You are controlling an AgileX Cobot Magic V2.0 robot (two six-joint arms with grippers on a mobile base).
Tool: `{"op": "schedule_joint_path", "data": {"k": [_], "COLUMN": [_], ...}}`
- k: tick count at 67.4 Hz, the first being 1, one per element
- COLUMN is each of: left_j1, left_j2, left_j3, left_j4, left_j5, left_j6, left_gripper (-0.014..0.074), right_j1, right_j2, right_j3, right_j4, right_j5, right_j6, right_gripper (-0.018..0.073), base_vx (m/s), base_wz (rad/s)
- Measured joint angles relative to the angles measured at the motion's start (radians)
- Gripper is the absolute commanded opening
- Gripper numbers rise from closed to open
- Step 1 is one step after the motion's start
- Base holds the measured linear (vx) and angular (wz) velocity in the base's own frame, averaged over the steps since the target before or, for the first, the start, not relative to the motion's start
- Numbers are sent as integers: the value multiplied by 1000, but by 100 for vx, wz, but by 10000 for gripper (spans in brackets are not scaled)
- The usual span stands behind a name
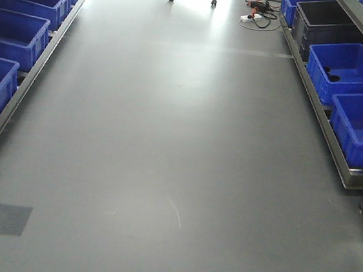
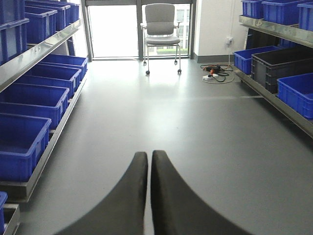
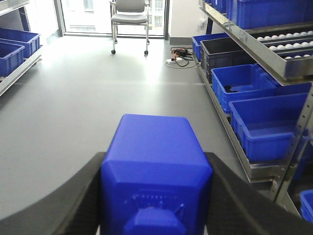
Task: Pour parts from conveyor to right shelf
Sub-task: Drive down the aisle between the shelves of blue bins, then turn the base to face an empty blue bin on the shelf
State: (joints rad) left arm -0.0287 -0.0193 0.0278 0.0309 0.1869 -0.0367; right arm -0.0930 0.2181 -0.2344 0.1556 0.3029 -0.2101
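Your right tool (image 3: 156,193) points level down the aisle (image 3: 73,98) toward the far chair (image 3: 129,17), pinching 1 blue part (image 3: 155,142) between both fingers (image 3: 83,208). The right shelf (image 3: 247,46) with its blue bins (image 3: 269,122) runs along the right, near. Your left tool (image 2: 149,169) points the same way, its 2 fingers pressed together.

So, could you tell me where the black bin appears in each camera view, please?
Front view: black bin top right, on the right shelf.
Left wrist: black bin at the upper right edge.
Right wrist: black bin upper right, bottom tier.
Shared landmark: the cable coil on the floor.
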Motion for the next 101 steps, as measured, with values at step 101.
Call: {"op": "schedule_joint_path", "data": {"k": [101], "left_j1": [0], "left_j2": [0], "left_j3": [0], "left_j4": [0], "left_j5": [0], "left_j6": [0], "left_gripper": [-6], "right_j1": [0], "right_j2": [0], "right_j3": [0], "right_j4": [0], "right_j5": [0], "right_j6": [0], "right_gripper": [-5], "base_vx": [29], "base_wz": [77]}}
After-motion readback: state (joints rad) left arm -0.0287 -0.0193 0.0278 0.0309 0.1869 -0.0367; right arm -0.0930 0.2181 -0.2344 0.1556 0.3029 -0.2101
